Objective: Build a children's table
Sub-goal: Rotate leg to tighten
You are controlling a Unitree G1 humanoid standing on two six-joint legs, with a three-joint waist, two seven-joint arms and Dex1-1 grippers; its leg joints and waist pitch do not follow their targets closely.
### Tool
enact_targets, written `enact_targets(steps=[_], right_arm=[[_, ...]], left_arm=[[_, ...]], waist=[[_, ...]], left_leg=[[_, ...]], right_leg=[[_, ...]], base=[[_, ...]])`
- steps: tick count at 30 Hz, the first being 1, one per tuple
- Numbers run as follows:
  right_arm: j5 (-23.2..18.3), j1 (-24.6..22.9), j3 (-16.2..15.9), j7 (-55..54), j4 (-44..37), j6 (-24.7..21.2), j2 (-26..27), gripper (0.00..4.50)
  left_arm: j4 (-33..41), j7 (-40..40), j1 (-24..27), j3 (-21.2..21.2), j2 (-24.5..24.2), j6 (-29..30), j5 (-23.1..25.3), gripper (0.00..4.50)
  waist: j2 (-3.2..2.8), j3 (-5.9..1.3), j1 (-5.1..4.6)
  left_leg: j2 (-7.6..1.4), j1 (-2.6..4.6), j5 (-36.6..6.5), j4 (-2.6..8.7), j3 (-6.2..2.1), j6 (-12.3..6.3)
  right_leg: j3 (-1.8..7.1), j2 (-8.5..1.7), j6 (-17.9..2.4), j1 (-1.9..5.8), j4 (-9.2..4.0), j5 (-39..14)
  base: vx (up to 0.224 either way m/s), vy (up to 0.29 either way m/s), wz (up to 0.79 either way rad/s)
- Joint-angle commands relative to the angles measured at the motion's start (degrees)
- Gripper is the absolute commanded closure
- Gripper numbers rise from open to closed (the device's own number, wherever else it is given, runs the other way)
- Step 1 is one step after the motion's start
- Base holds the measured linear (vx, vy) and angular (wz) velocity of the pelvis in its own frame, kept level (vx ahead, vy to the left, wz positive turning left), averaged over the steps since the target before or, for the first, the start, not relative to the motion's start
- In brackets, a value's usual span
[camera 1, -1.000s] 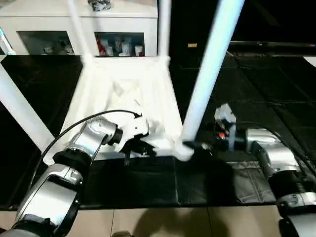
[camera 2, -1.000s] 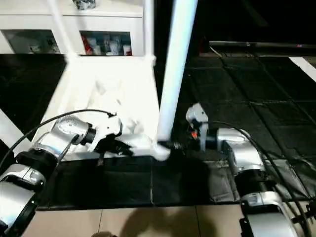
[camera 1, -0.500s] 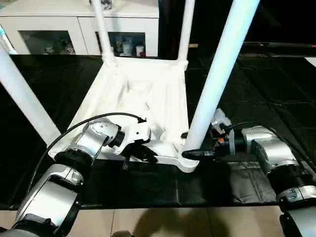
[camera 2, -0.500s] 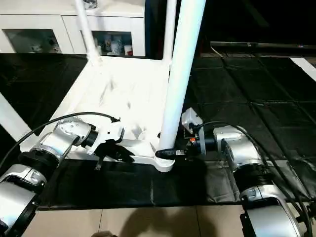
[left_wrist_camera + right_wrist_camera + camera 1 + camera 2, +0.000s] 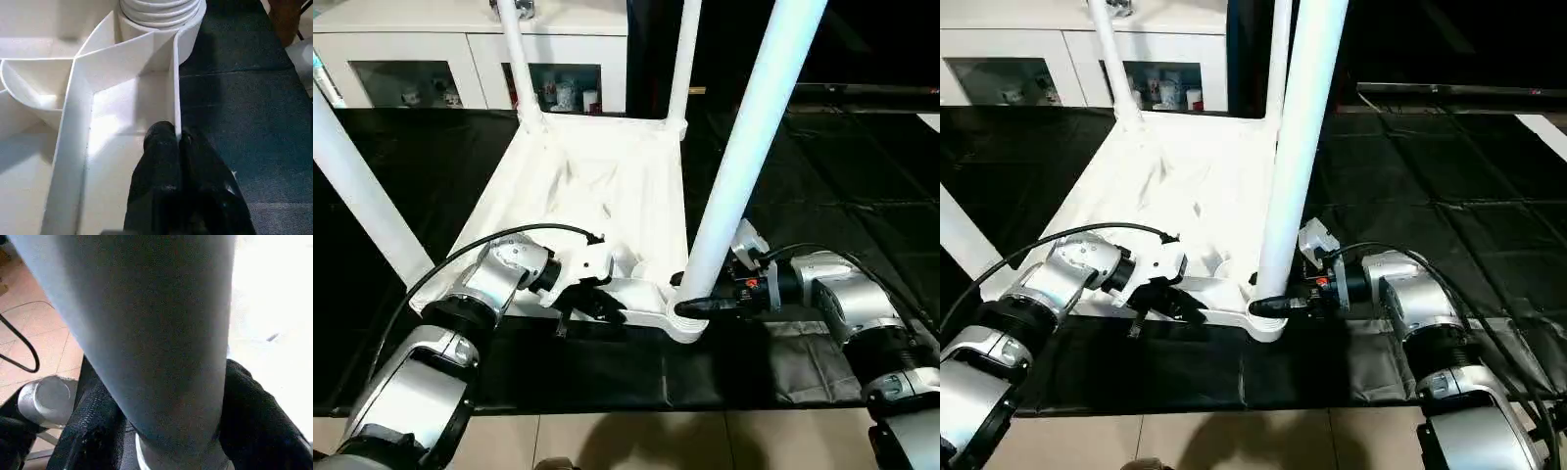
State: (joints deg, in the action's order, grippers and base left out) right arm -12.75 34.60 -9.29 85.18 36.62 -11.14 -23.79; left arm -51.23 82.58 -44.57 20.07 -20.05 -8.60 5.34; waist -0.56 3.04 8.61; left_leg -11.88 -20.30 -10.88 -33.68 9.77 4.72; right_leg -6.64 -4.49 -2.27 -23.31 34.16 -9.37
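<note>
Upturned white plastic table top [image 5: 597,196] lay on black mat | left gripper [image 5: 178,142] clamped its near rim | right gripper [image 5: 1278,306] straddled near-right tapered white leg [image 5: 744,147] at socket, grip uncertain | advice: brace top, twist leg home squarely.

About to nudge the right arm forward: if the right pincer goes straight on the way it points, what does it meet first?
The near-right table leg: the right pincer already has a finger on either side of its base at the corner socket, so the leg would probably block it at once.

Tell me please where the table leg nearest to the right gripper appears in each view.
Left eye view: leg, right of centre, standing in the near corner socket.
Right eye view: centre.
Left wrist view: its ribbed base, upper edge.
Right wrist view: between the right gripper fingers.
Shared landmark: that socket.
</note>
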Motion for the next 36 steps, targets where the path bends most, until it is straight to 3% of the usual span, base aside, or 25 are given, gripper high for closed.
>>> enact_targets(steps=[1,4,8,11,13,14,15,17,20,21,26,27,30,36], right_arm=[[-0.7,-0.6,-0.1,0.8,-0.5,-1.5,0.3,2.26],[-1.7,-1.7,1.4,-2.9,-1.3,-2.3,2.0,2.3],[1.2,-1.6,3.0,-16.4,0.6,-1.3,5.8,2.3],[3.2,0.2,3.5,-26.1,2.8,-4.0,8.9,2.38],[4.2,1.5,4.0,-32.0,3.9,-4.6,11.2,2.39],[4.4,1.8,4.2,-33.4,4.2,-4.7,11.7,2.42],[5.0,3.3,5.3,-40.3,5.4,-6.1,14.7,2.43],[5.2,4.0,5.9,-43.6,5.9,-6.5,16.3,2.44],[5.6,6.1,7.4,-52.1,7.5,-6.4,20.3,2.45],[5.9,6.4,7.4,-53.4,7.7,-6.4,21.0,2.46],[7.7,6.7,6.2,-53.6,8.0,-3.9,22.0,2.47],[7.6,6.2,6.0,-52.7,7.5,-3.8,21.9,2.47],[7.3,5.0,6.3,-51.7,6.3,-3.6,21.9,1.82],[6.9,2.3,6.3,-48.1,4.2,-0.5,19.1,1.47]], left_arm=[[0.3,1.3,-1.2,0.5,0.8,0.5,0.0,4.5],[-0.2,-0.1,-1.5,-0.6,1.6,3.3,-0.9,4.5],[-1.5,-5.5,-3.2,-3.4,4.5,7.9,-2.7,4.5],[-1.6,-9.5,-4.5,-4.2,6.4,10.7,-2.7,4.5],[-1.7,-12.5,-5.5,-4.9,7.7,13.0,-2.8,4.5],[-1.7,-13.4,-5.7,-5.1,8.1,13.5,-2.8,4.5],[-2.7,-19.5,-7.3,-6.6,10.1,16.0,-2.7,4.5],[-3.6,-23.6,-8.3,-7.8,11.4,17.2,-2.8,4.5],[-5.0,-32.5,-10.5,-10.3,14.2,19.9,-3.1,4.5],[-5.1,-34.1,-10.8,-10.5,14.8,20.4,-3.0,4.5],[-3.5,-34.4,-10.0,-9.3,15.6,20.6,-1.9,4.5],[-3.1,-33.7,-9.7,-9.0,15.3,20.3,-1.7,4.5],[-2.9,-32.9,-9.2,-8.5,14.6,19.8,-1.2,4.5],[-2.8,-29.4,-8.3,-8.0,12.8,17.7,-1.0,4.5]], waist=[[-0.08,-4.43,-0.26],[-0.12,-4.34,-0.29],[-0.25,-4.04,-0.8],[-0.31,-3.85,-1.99],[-0.15,-3.83,-2.78],[-0.21,-3.9,-3.38],[-0.23,-3.98,-3.64],[-0.24,-4.06,-4.14],[0.2,-4.27,-4.38],[-0.13,-4.32,-4.51],[-0.09,-4.53,-4.33],[0.22,-4.47,-4.4],[-0.1,-4.31,-4.3],[-0.06,-4.29,-4.18]], left_leg=[[-1.85,0.24,-7.7,3.31,-0.1,-3.83],[-1.82,0.19,-7.8,3.34,-0.11,-3.76],[-1.62,0.46,-10.1,3.64,-0.19,-1.98],[-1.31,0.39,-12.0,3.88,-0.41,-0.82],[-1.15,-0.01,-11.9,3.85,-0.53,-0.84],[-1.07,0.14,-12.0,3.72,-0.48,-0.78],[-0.91,0.01,-11.2,3.62,-0.49,-1.01],[-0.71,0.14,-10.1,3.42,-0.38,-0.9],[-0.77,-0.04,-8.3,3.39,-0.29,-2.06],[-0.86,-0.06,-7.4,3.4,-0.32,-2.22],[-0.88,-0.32,-5.4,3.2,-0.23,-4.56],[-0.95,-0.33,-5.5,3.23,-0.2,-4.88],[-1.02,-0.13,-6.6,3.28,-0.14,-4.91],[-0.98,-0.18,-7.1,3.32,-0.18,-4.68]], right_leg=[[3.27,-4.39,-11.2,3.77,-3.6,-11.6],[3.27,-4.4,-11.4,3.78,-3.64,-11.5],[3.04,-4.41,-9.5,3.64,-4.4,-17.7],[2.77,-4.32,-7.8,3.75,-5.08,-22.5],[2.72,-4.38,-7.4,4.01,-5.11,-23.0],[2.8,-4.4,-7.6,3.85,-5.16,-22.9],[2.71,-4.32,-7.6,3.99,-5.19,-22.6],[2.73,-4.16,-7.9,3.78,-5.16,-21.5],[2.8,-4.05,-9.0,3.97,-4.87,-17.7],[2.86,-3.99,-9.8,3.87,-4.51,-15.5],[3.01,-4.08,-12.2,4.25,-3.74,-8.2],[2.96,-4.06,-12.2,4.24,-3.82,-8.3],[3.02,-4.2,-11.9,4.16,-4.13,-10.2],[3.05,-4.21,-11.2,4.26,-4.25,-11.4]], base=[[0.0,0.0,0.0],[0.0,0.0,0.0],[0.0,0.0,0.0],[0.0,0.0,0.0],[0.0,0.0,0.0],[0.0,0.0,0.0],[0.0,0.0,0.0],[0.0,0.0,0.0],[0.0,0.0,0.0],[0.0,0.0,0.0],[0.0,0.0,0.0],[0.0,0.0,0.0],[0.0,0.0,0.0],[0.0,0.0,0.0]])
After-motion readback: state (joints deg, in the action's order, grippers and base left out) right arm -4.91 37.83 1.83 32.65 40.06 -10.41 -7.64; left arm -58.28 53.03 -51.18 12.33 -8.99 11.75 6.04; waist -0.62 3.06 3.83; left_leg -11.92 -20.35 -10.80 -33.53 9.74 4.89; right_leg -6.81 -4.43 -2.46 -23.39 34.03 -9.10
